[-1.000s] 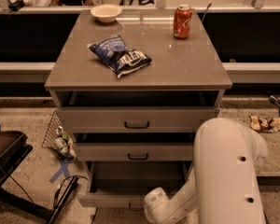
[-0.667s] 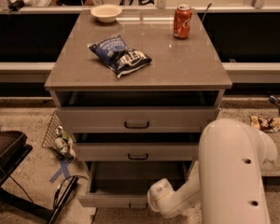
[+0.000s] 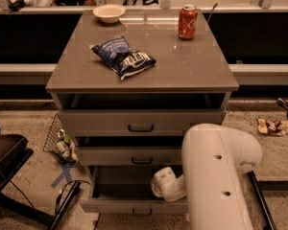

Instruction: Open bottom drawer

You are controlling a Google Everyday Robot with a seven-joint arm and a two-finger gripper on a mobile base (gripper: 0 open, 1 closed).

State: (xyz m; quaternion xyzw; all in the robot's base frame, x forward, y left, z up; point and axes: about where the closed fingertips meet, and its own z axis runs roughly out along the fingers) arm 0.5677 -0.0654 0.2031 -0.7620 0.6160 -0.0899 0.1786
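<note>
The end effector (image 3: 164, 184) sits at the arm's (image 3: 216, 176) tip, low inside the right part of the bottom drawer (image 3: 110, 205); it is shut; whether it is holding anything thin cannot be told. The bottom drawer stands pulled well out, its front just below and left of the end effector, so the task appears largely done. Hazard 1: the middle drawer (image 3: 110, 155) is just above and behind the end effector; a straight upward withdrawal would probably pass just in front of it. Hazard 2: further pulling could overrun the runners (their limit is not visible). Hazard 3: any jolt to the cabinet could topple the can (image 3: 187, 21), which stands upright far above on the worktop (image 3: 182, 66); the chip bag (image 3: 123, 56) and bowl (image 3: 109, 13) are less at risk. The speckled floor (image 3: 29, 123) carries a cable (image 3: 67, 202) and a wire basket (image 3: 55, 138) to the left, and wrappers (image 3: 276, 126) to the upper right.
</note>
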